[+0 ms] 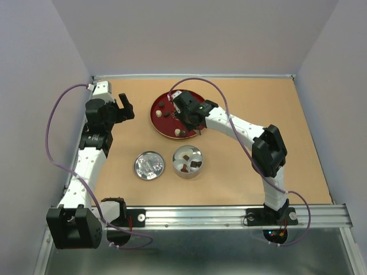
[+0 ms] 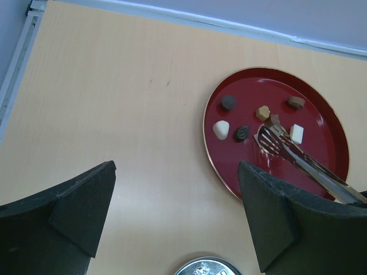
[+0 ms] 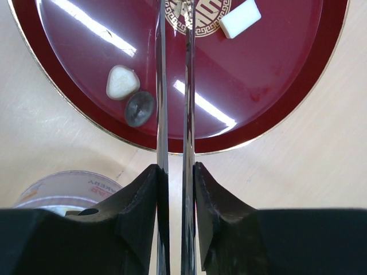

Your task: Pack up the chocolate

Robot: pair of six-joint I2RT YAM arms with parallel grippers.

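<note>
Working outward from the arm bases.

Nearest: a round tin [image 1: 188, 175], open, with white paper cups inside and a few dark pieces already in them. Its lid [image 1: 148, 165] lies just beside it, to the left.

Beyond: a red plate [image 2: 321, 123] carrying the rest of the chocolate [image 2: 241, 133], several loose pieces in dark, tan, reddish brown and cream.

Right gripper [image 3: 176, 172] is clamped on both arms of the tongs [image 3: 159, 86], squeezing them to a narrow slit with the blades almost parallel. The tong heads sit low near the plate's middle, just beside a reddish-brown piece [image 2: 274, 120] and a white square [image 2: 296, 133]. Cannot tell whether anything is pinched between the heads.

Left gripper [image 2: 176, 172] hangs off the plate's left side, fingers spread wide, holding nothing.

Judgement: this is the pick step, with the tongs closing at the plate. The next move calls for a confirmed pinch and a clean lift. The piece then needs a level carry back to the tin and a gentle release over a free cup, so it doesn't bounce out.
</note>
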